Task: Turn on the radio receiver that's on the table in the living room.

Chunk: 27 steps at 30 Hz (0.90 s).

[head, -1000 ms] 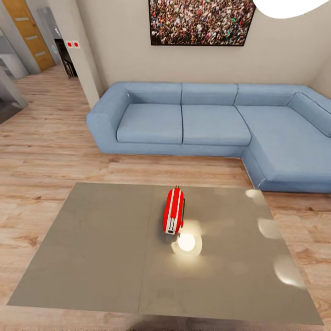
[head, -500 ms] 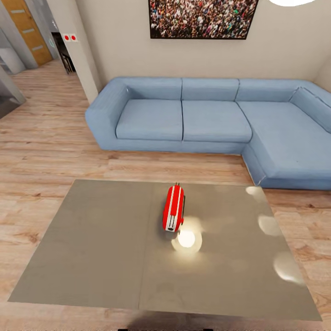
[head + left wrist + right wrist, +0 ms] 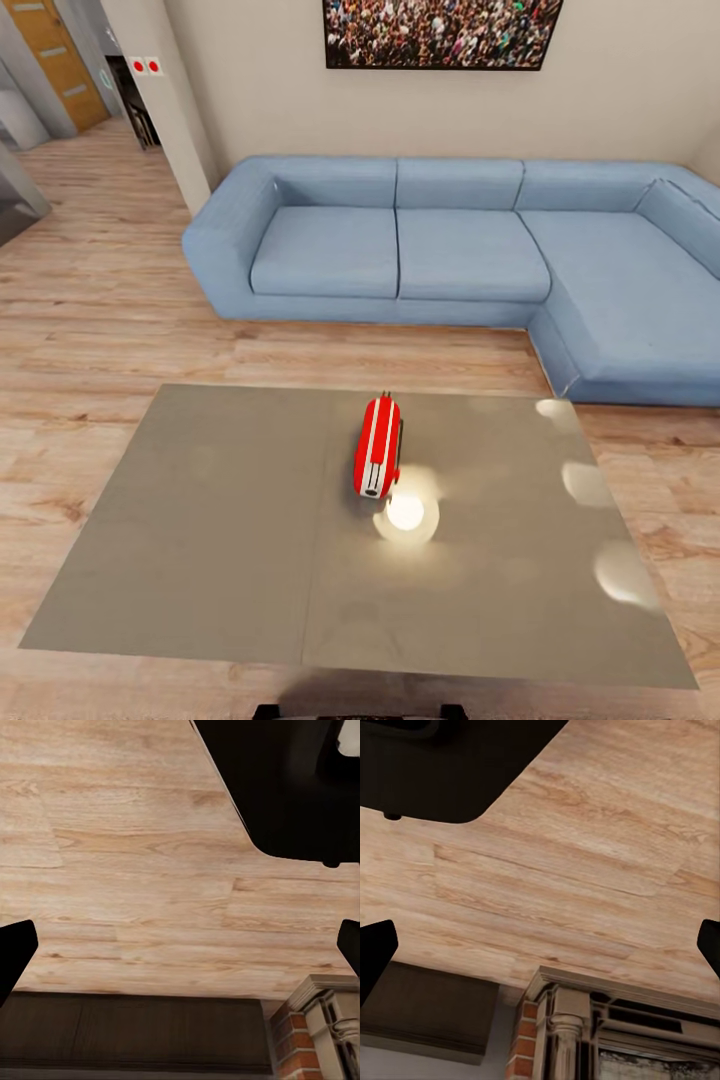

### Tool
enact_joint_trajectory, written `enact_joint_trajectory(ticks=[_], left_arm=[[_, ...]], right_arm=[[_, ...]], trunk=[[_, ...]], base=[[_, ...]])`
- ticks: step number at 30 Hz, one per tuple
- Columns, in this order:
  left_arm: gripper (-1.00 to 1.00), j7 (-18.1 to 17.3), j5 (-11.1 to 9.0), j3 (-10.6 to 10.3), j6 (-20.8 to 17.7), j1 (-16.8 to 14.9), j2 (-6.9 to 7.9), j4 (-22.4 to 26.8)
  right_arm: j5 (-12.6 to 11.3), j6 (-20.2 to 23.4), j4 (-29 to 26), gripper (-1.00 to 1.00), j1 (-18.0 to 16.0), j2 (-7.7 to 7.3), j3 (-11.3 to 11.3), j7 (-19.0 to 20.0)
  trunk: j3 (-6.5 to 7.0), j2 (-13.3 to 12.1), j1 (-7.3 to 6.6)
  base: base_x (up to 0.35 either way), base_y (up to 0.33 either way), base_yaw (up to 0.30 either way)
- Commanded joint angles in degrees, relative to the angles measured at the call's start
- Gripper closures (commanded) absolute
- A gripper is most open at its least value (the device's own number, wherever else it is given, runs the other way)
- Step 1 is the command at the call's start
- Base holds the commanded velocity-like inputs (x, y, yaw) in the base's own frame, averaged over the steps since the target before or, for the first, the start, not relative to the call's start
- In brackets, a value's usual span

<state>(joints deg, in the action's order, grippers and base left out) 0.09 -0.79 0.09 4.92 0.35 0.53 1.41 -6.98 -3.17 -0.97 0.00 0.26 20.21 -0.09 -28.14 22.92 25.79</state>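
Observation:
The red radio receiver (image 3: 378, 460) with white trim bands lies on the glossy grey-brown table (image 3: 220, 540), a little right of its middle, its long side pointing away from me toward the sofa. A bright lamp reflection sits on the tabletop just beside its near end. In the left wrist view my left gripper (image 3: 180, 952) is open, its dark fingertips (image 3: 15, 960) wide apart over plank floor. The right gripper (image 3: 540, 949) is open as well, fingertips (image 3: 375, 952) apart, with floor and nothing between them.
A blue L-shaped sofa (image 3: 460, 260) stands behind the table, under a crowd picture (image 3: 440, 32). Wood floor (image 3: 100, 330) runs left toward a doorway (image 3: 50, 60). A brick fireplace surround (image 3: 585, 1035) and a dark panel (image 3: 135, 1035) appear in the wrist views.
The whole head picture has shifted: the wall, sofa and picture sit higher and the pendant lamp has left the frame, so the camera moved. The radio stays put on the table.

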Motion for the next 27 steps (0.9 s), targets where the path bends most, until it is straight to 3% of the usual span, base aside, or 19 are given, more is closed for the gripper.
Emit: enact_joint_trajectory(ticks=[1,27], left_arm=[[-1.0,0.0,0.0,0.0,0.0,0.0,0.0,0.0],[-1.0,0.0,0.0,0.0,0.0,0.0,0.0,0.0]], right_arm=[[0.0,0.0,0.0,-1.0,0.0,-0.02,0.0,0.0],[0.0,0.0,0.0,-1.0,0.0,-0.05,0.0,0.0]], trunk=[[-0.1,0.0,0.0],[-2.53,0.0,0.0]], base=[[0.0,0.0,0.0],[0.0,0.0,0.0]])
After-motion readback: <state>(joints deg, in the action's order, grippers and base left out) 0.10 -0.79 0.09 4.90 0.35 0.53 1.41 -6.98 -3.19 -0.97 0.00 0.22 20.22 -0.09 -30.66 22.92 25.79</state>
